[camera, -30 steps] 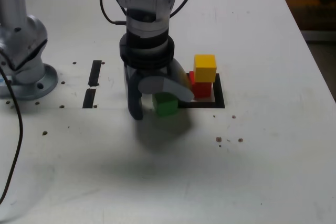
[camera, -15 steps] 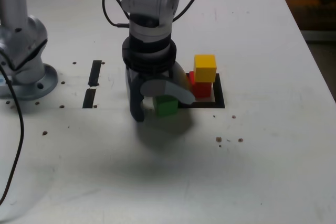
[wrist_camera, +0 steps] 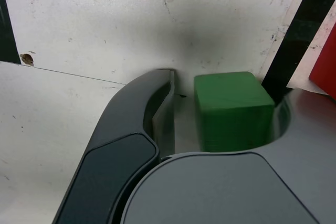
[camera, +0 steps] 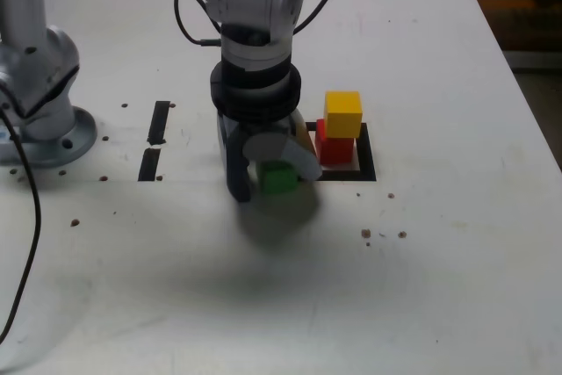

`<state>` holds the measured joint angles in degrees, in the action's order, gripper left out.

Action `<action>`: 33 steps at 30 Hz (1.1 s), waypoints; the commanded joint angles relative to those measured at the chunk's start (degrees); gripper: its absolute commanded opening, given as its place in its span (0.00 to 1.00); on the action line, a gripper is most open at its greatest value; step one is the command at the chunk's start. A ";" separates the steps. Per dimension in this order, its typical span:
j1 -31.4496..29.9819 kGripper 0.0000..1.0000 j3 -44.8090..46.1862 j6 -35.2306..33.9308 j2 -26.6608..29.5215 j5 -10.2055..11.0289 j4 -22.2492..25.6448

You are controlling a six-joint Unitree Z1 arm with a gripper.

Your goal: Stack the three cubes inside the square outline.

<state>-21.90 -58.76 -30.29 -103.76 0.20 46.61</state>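
The green cube (camera: 279, 178) (wrist_camera: 231, 108) rests on the white table just outside the square outline (camera: 366, 161) (wrist_camera: 300, 30), on the exterior view's left of it. Inside the outline the yellow cube (camera: 342, 113) stands on the red cube (camera: 335, 148) (wrist_camera: 326, 61). My gripper (camera: 274, 182) (wrist_camera: 226, 92) points down with its jaws on either side of the green cube. In the wrist view one finger (wrist_camera: 164, 103) stands a narrow gap away from the cube, and the other is at its far side. The jaws are partly closed and still open.
Two short black tape strips (camera: 160, 122) (camera: 149, 164) lie on the exterior view's left of the gripper. A grey arm base (camera: 48, 129) stands at the far left with a cable (camera: 26, 217) trailing forward. Small dark specks (camera: 383, 234) dot the table. The table's edge (camera: 527, 85) runs along the right.
The jaws have narrowed around the green cube and the gripper has shifted slightly to the exterior view's right and lower. The cubes have not moved.
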 commanded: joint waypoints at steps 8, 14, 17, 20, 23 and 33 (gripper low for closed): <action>-0.07 0.39 0.31 -0.91 -0.39 -0.11 0.25; -0.06 0.29 -0.24 -1.61 0.15 0.17 2.38; -0.07 0.29 -1.46 -2.14 1.26 0.71 6.25; -0.07 0.29 -3.70 -2.72 3.01 1.51 12.08; -0.07 0.29 -6.77 -2.91 4.37 2.29 17.72; -0.04 0.29 -25.09 -0.16 3.96 6.01 33.26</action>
<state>-21.90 -81.92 -30.91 -99.26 5.89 79.26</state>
